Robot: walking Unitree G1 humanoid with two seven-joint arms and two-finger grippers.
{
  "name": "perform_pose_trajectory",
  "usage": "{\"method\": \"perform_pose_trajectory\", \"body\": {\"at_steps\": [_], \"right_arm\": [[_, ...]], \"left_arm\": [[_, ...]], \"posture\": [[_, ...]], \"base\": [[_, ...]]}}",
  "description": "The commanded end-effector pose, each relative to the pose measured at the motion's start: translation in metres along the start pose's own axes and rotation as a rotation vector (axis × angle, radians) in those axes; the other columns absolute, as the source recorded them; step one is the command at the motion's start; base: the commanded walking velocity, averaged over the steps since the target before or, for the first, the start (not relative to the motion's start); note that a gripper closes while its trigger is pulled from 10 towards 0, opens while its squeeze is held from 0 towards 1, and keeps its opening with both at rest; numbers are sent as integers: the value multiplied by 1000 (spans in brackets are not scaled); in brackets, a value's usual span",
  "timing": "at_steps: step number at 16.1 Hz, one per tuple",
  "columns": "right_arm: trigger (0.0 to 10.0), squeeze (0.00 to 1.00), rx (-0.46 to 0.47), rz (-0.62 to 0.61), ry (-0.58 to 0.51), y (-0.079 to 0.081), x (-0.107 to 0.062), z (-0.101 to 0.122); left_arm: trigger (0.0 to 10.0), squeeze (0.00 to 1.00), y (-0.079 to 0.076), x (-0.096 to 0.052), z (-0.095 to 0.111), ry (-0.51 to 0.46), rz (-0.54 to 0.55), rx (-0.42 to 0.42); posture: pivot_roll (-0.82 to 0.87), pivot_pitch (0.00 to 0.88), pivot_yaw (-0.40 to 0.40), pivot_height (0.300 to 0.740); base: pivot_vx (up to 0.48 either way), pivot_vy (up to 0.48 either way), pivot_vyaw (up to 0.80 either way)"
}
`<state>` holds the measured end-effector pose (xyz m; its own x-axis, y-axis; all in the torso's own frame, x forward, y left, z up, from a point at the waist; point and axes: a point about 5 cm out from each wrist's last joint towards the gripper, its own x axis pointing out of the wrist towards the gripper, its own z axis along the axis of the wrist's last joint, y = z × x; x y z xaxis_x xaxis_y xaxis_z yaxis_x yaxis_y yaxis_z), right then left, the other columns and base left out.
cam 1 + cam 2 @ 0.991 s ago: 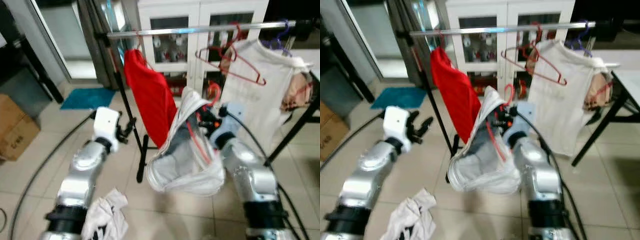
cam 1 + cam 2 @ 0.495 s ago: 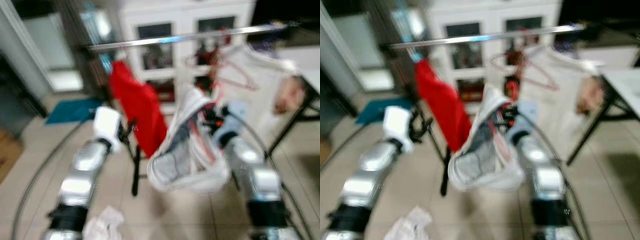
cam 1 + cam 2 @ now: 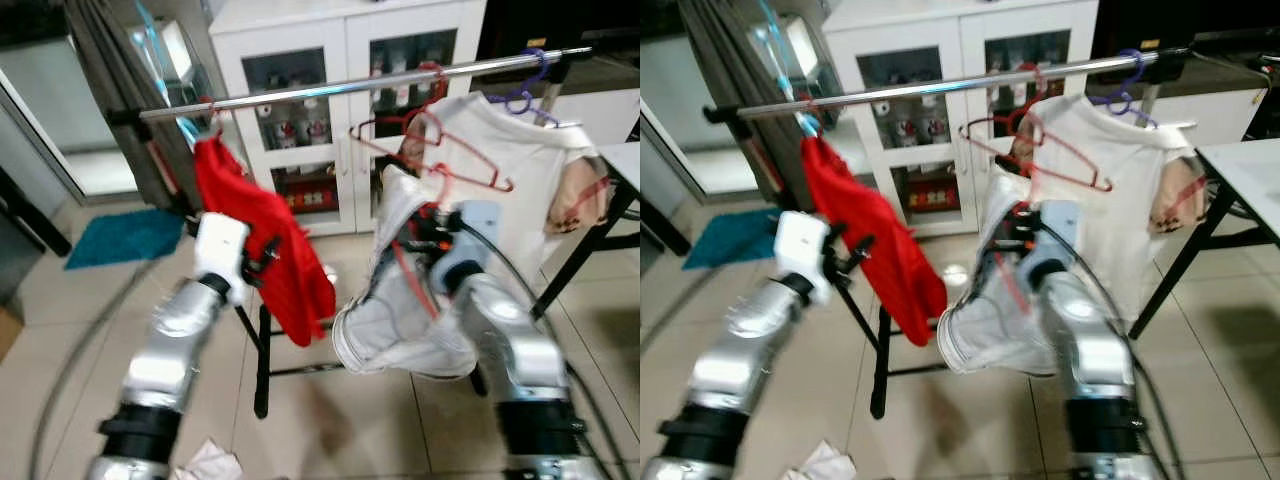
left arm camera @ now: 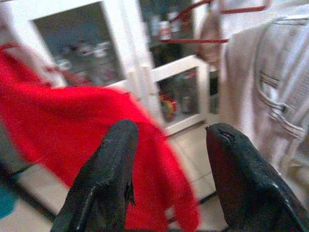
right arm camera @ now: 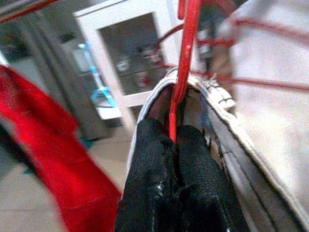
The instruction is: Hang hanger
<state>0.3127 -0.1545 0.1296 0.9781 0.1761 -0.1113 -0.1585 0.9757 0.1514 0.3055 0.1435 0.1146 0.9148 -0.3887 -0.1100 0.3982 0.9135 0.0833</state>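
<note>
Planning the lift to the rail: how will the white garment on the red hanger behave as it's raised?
Probably floppy: the white garment sags below the right gripper, shut on the red hanger. It may swing and brush the red cloth beside it.

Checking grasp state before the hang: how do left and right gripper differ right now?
The left gripper is open and holds nothing; the right gripper is shut on the red hanger carrying a grey-white garment. The left sits beside the red shirt already on the rail; the right is raised below the rail, near the empty red hanger. Both have black fingers and are lifted forward.
</note>
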Motion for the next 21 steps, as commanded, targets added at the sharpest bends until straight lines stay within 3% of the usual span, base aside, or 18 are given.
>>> {"method": "perform_pose_trajectory", "body": {"at_steps": [1,3,10,16,18,21], "right_arm": [[10000,0,-12,56,-89,15,3,17],[10000,0,-47,80,-94,18,5,18],[10000,0,-92,79,-148,17,8,28],[10000,0,-239,65,-207,13,16,46],[10000,0,-308,63,-224,12,22,52],[10000,0,-302,60,-241,9,30,59]], "left_arm": [[10000,0,11,-4,3,0,28,26],[10000,0,10,-4,7,-4,5,81],[10000,0,6,-5,12,-27,-32,114],[10000,0,4,-7,12,-31,-44,119],[10000,0,-5,-10,17,-70,-128,101],[10000,0,-17,-17,22,-94,-262,95]], "posture": [[-83,0,111,740],[-74,0,104,740],[-67,0,99,740],[-55,0,88,740],[-49,0,81,740],[-44,0,76,740]], "base": [[364,0,0],[364,0,0],[363,0,312],[358,0,0],[152,0,0],[0,0,0]]}}
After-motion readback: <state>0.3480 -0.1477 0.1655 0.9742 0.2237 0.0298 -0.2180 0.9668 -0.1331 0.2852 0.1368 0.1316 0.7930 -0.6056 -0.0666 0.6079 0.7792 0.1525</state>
